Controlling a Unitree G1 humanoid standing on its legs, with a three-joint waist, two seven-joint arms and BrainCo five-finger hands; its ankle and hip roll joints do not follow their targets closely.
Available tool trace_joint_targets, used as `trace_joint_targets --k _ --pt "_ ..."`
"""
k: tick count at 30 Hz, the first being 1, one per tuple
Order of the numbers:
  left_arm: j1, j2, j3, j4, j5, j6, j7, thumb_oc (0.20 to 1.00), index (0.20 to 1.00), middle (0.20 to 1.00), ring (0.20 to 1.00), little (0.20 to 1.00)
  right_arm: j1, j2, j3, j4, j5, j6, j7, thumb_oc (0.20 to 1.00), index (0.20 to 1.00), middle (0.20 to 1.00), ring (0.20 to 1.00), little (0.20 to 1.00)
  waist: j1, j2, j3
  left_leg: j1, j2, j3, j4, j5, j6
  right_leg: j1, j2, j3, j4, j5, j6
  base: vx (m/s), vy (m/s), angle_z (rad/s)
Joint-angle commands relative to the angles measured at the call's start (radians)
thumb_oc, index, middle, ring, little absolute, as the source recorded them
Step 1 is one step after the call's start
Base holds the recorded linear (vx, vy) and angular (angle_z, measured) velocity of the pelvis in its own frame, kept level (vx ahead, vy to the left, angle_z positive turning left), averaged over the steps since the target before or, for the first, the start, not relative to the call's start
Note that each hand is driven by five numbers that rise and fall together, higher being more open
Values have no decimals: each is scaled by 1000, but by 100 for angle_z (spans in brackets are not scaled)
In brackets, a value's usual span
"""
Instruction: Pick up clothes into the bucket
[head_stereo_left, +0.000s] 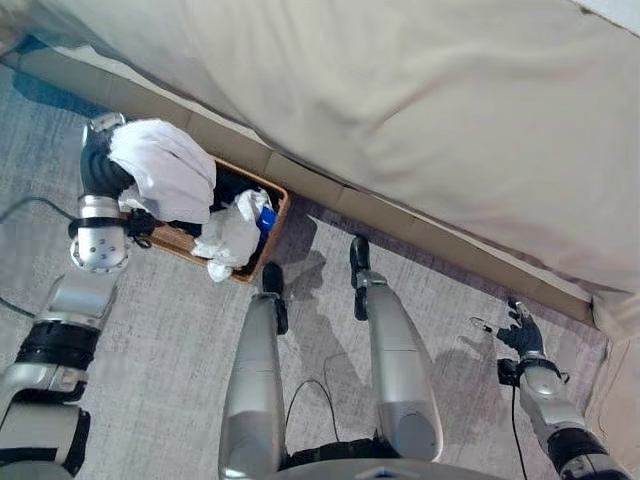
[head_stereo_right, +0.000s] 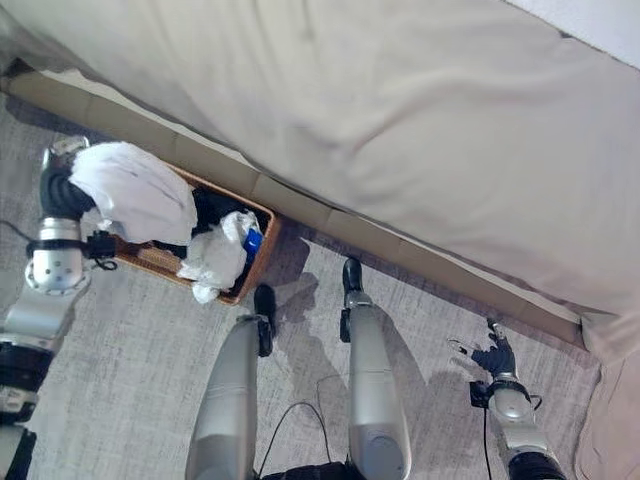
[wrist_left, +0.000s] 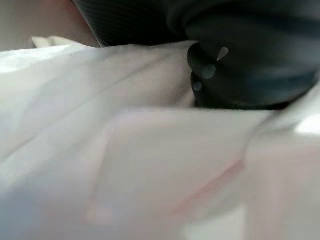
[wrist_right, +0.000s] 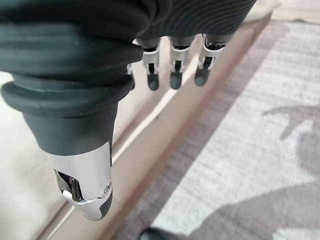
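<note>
Home bedroom, bed w/ beige sheet (head_stereo_left: 420, 110), grey carpet (head_stereo_left: 170, 340), laundry basket (head_stereo_left: 262, 240)

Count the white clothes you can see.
2: one white cloth draped over the left hand above the basket, one crumpled inside it. More may be hidden beneath.

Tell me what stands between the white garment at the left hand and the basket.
Nothing visible does. The white garment drapes over the left hand directly above the wicker basket, which already holds white and dark clothes. The right hand hangs open over the carpet.
</note>
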Motion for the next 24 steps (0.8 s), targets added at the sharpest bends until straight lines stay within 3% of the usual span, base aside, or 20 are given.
trace_joint_targets --k 1,2,4,13,20,22,24 --pt "-92 72 1 45 -50 -55 68 200 200 200 200 200 36 -41 31 -15 49 -57 -49 1000 1000 1000 1000 1000 -3 -38 -25 -25 -7 -33 65 -15 -36 20 -26 -7 -70 26 32 60 -46 1" --pt "-94 72 -8 63 -55 -52 76 200 200 200 200 200 45 -42 38 -19 53 -60 -54 1000 1000 1000 1000 1000 -1 -38 -25 -15 0 -42 81 -52 -35 23 -18 -10 -44 -8 38 -29 -39 -5" --pt "-110 74 -13 89 -81 -54 85 200 200 200 200 200 48 -44 43 -31 58 -67 -64 1000 1000 1000 1000 1000 -2 -43 -25 -58 4 -47 111 -62 -34 -17 -13 -16 -14 -18 36 36 -31 -8" --pt "-170 41 -27 258 -199 -38 94 200 200 200 200 200 45 -39 81 -73 75 -82 -89 1000 1000 1000 1000 1000 -15 -71 -25 -170 13 -53 167 -77 -28 -130 -8 -25 35 -26 35 2 -6 4" --pt "-151 21 -30 333 -185 0 87 200 200 200 200 200 37 -48 92 -86 72 -81 -99 1000 1000 1000 1000 1000 -18 -81 -25 -202 15 -49 172 -79 -28 -160 -7 -28 30 -23 32 3 -2 -2" --pt "-137 16 -22 373 -183 19 75 1000 1000 1000 1000 1000 32 -50 96 -79 73 -76 -98 1000 1000 1000 1000 1000 -17 -80 -25 -205 18 -46 171 -78 -27 -166 -6 -28 29 -21 32 0 0 0" --pt "-136 9 -16 392 -184 25 76 1000 1000 1000 1000 1000 25 -51 101 -76 72 -72 -96 1000 1000 1000 1000 1000 -18 -81 -25 -204 20 -41 168 -77 -26 -165 -5 -24 25 -20 32 2 4 -2"
